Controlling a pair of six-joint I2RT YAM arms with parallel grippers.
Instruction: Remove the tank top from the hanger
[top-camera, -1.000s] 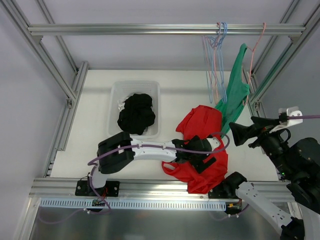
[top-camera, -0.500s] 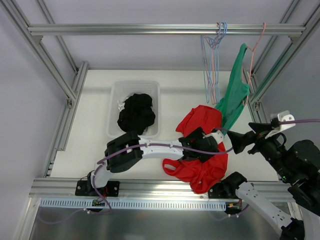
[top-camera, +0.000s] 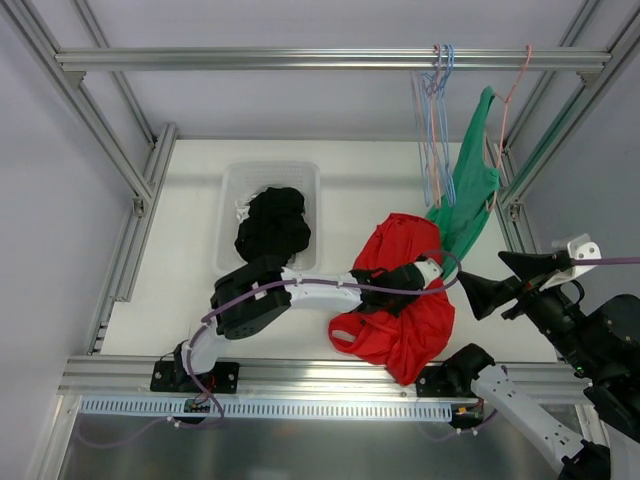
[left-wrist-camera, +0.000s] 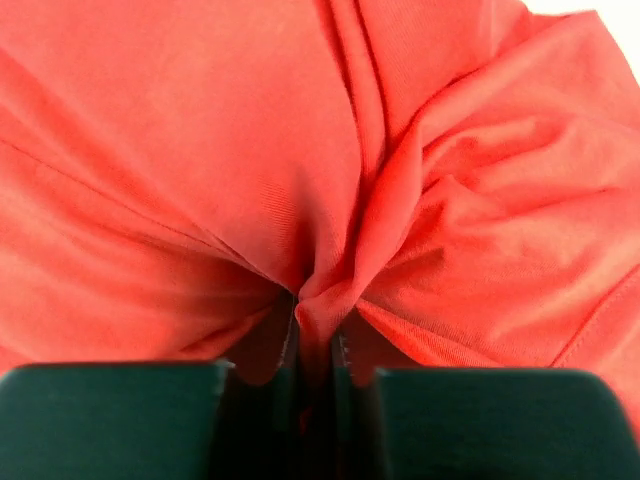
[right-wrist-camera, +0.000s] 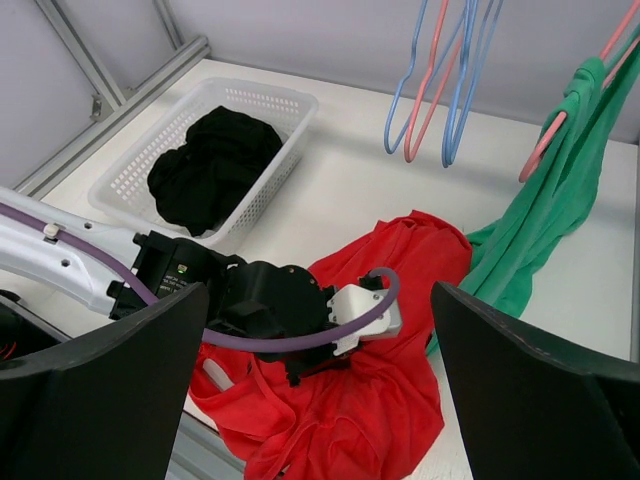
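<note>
The green tank top (top-camera: 468, 195), draped lengthwise down its pink hanger (top-camera: 510, 90), hangs just ahead of the wide-spread right gripper (top-camera: 485, 272), while the left gripper (left-wrist-camera: 316, 360) pinches a red garment (top-camera: 415, 330).

Between our wide-spread fingers (right-wrist-camera: 100, 390) we see the green tank top (right-wrist-camera: 545, 215) hanging on a pink hanger (right-wrist-camera: 560, 130), its hem touching a red garment (right-wrist-camera: 400, 300) under the left arm (right-wrist-camera: 270, 305).

Overhead and both wrist views share the red garment (top-camera: 400, 335); left closest.
</note>
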